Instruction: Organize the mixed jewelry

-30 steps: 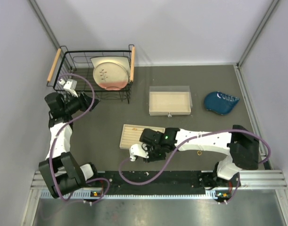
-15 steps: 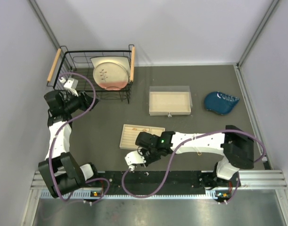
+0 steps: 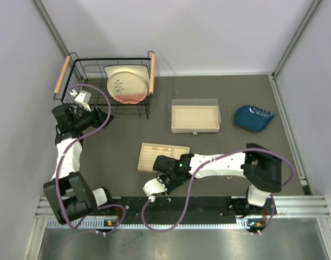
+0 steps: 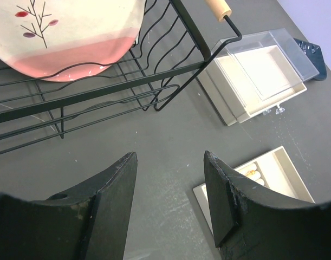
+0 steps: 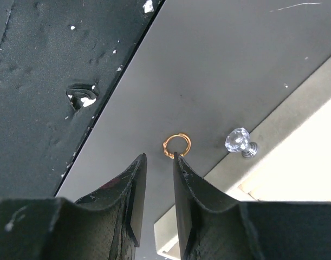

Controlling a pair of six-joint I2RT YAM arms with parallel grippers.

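Gold ring point(image 5: 176, 145) is framed by narrow, empty right fingers point(image 5: 135, 195); lowering and pinching are needed. Left fingers point(image 4: 111, 189) are partly open.

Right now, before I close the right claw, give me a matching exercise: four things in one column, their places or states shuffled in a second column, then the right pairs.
Things:
1. gold ring
2. patterned plate
3. blue dish
4. left claw

Places or states:
A. standing in the black wire basket
B. open and empty, close to the basket
C. lying just past the tips of the right claw, beside a crystal knob
D. at the far right, beside the clear-lidded box

Pairs: 1-C, 2-A, 3-D, 4-B.
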